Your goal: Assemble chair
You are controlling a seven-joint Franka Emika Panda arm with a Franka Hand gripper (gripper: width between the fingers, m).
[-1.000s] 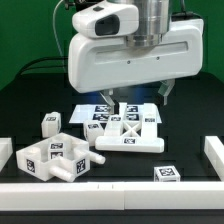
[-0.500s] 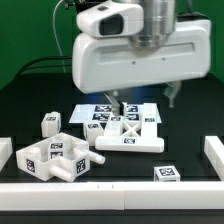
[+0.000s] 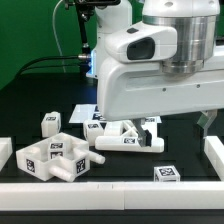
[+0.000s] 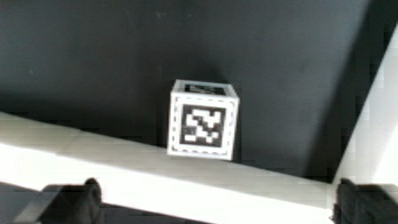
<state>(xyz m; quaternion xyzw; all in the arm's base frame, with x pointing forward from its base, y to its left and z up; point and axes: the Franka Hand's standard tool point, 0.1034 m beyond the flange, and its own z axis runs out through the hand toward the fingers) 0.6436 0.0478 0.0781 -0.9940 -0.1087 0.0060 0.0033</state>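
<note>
The arm's bulky white wrist housing fills the upper right of the exterior view. It hangs over the black table and the fingers show below it. In the wrist view the gripper shows only as two dark fingertips set far apart, so the jaws stand wide with nothing between them. Beyond them in that view an upright white tagged block stands on the dark surface, its black-and-white tag facing the camera, just past a broad pale band. I cannot tell which of the table's small pieces this block is. The chair lies in loose parts. A flat white plastic X-braced panel lies near the middle of the table, its far side hidden under the housing, just in front of the thin white marker board. Toward the exterior view's left sits a chunky white block with several tags, a short round peg jutting from it toward the panel. Behind it stands a small white tagged post. A small white tagged cube sits alone near the front, toward the exterior view's right, well apart from the rest. Plain white edge blocks flank the table at the left and right.
</note>
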